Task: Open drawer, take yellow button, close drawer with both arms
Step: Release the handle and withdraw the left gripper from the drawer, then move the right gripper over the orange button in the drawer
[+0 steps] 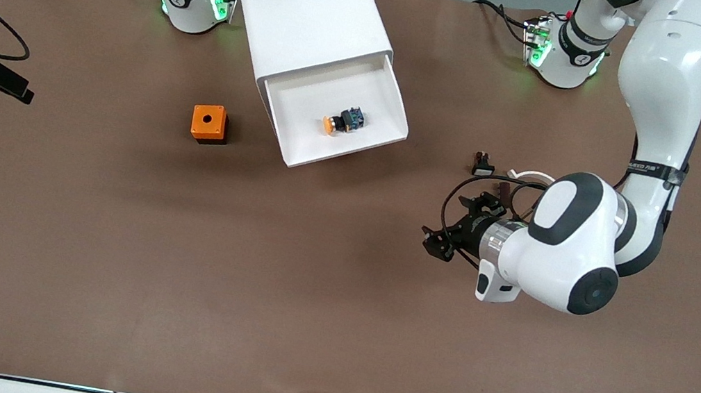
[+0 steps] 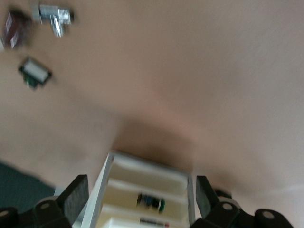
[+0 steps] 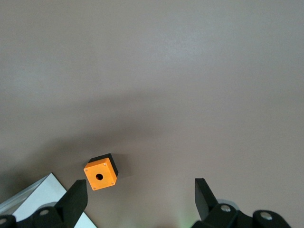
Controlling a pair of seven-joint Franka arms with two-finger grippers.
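The white cabinet [image 1: 309,14] stands at the back middle of the table. Its uppermost drawer [image 1: 347,152] is pulled out. The button [image 1: 343,120] lies inside it, orange cap, black body, blue rear block. My left gripper [image 1: 436,242] is open and empty, well above bare table toward the left arm's end from the drawer. In the left wrist view the open drawer [image 2: 118,166] and the blurred button [image 2: 151,202] show between the left gripper's [image 2: 140,190] spread fingers. My right gripper [image 3: 140,190] is open and empty, high over the table, at the left edge of the front view.
An orange cube with a round hole [image 1: 209,123] sits beside the cabinet toward the right arm's end; it also shows in the right wrist view [image 3: 100,172]. A small black switch with a white cap [image 1: 482,165] and small metal parts [image 2: 54,16] lie near the left arm.
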